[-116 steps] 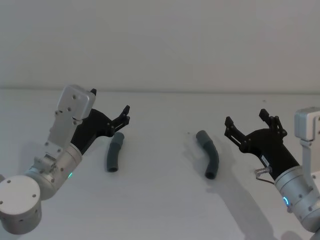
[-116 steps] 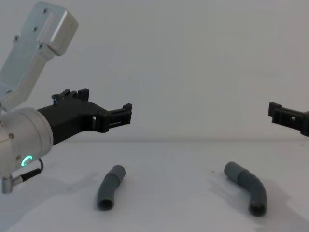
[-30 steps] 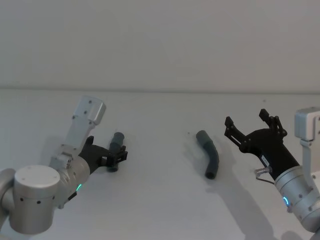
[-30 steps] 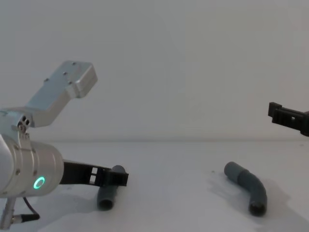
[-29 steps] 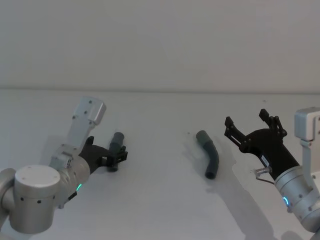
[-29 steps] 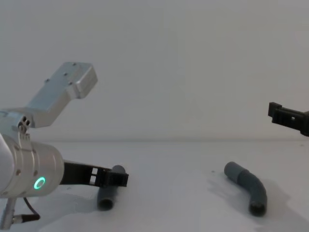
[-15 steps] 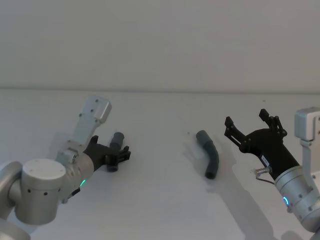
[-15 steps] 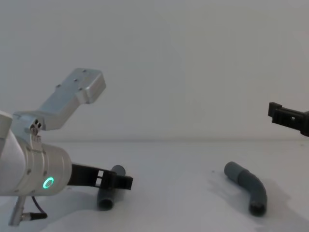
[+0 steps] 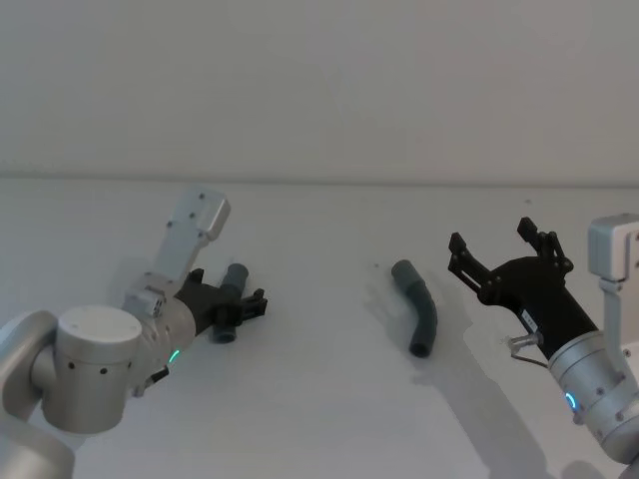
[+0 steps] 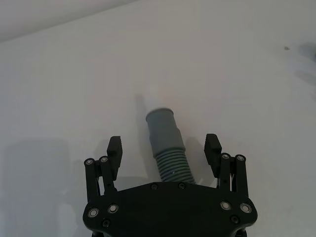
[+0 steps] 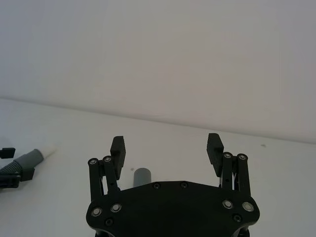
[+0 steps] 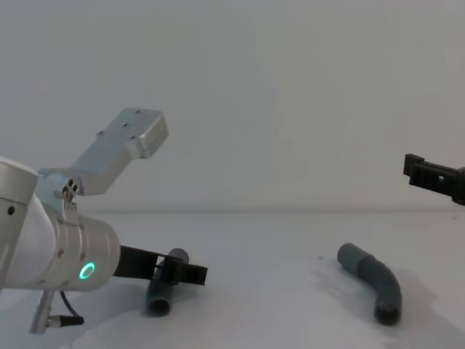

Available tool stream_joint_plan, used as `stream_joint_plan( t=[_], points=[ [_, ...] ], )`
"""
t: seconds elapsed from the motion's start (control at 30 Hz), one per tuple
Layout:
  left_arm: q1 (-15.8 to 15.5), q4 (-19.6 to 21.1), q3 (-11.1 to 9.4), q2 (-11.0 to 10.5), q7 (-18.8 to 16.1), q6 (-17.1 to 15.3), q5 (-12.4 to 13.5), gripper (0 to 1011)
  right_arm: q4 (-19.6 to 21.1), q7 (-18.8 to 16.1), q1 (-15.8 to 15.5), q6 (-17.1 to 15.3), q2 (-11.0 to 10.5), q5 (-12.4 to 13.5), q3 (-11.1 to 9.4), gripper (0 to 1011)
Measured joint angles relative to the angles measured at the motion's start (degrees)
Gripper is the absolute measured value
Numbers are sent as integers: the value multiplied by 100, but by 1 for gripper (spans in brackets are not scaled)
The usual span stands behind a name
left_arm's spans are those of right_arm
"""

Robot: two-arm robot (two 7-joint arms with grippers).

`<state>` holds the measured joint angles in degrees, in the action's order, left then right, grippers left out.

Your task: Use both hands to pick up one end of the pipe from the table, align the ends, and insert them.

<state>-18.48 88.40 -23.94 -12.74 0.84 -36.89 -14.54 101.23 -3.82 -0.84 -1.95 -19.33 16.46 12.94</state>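
Observation:
Two grey bent pipe pieces lie apart on the white table (image 9: 319, 409). My left gripper (image 9: 230, 297) is low over the left pipe piece (image 9: 237, 276), open, one finger on each side of it. In the left wrist view the open left gripper (image 10: 164, 144) straddles the corrugated middle of the left piece (image 10: 161, 122), whose smooth cuff end points away. In the chest view the left gripper (image 12: 186, 273) crosses in front of that piece (image 12: 160, 297). The right pipe piece (image 9: 420, 311) lies free. My right gripper (image 9: 491, 238) hovers open, off to its right and above the table.
A plain pale wall stands behind the table's far edge. In the right wrist view, one end of the right pipe piece (image 11: 142, 176) shows between the fingers of the right gripper (image 11: 166, 143), well below them. The table between the two pieces is bare.
The left arm came down from above the table, so its open fingers now straddle the left pipe piece. Neither the right arm nor the pipes moved.

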Motion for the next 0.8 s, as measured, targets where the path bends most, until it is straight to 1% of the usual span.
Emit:
stream_joint_plan(
  t=[0.5, 0.53, 0.57, 0.63, 0.7, 0.77, 0.8],
  points=[
    [-113, -169, 57, 141, 65, -126, -4, 997, 0, 0, 0, 0, 0, 0, 0, 1000],
    [-116, -175, 59, 145, 69, -127, -4, 987, 0, 0, 0, 0, 0, 0, 0, 1000],
    [-123, -185, 63, 153, 75, -130, -4, 954, 0, 0, 0, 0, 0, 0, 0, 1000],
    [-129, -197, 66, 163, 84, -133, -6, 942, 0, 0, 0, 0, 0, 0, 0, 1000],
    [-134, -205, 69, 168, 90, -135, -6, 866, 0, 0, 0, 0, 0, 0, 0, 1000],
    [-138, -210, 72, 174, 94, -137, -7, 833, 0, 0, 0, 0, 0, 0, 0, 1000],
    [-141, -215, 74, 179, 98, -138, -7, 796, 0, 0, 0, 0, 0, 0, 0, 1000]
  ],
)
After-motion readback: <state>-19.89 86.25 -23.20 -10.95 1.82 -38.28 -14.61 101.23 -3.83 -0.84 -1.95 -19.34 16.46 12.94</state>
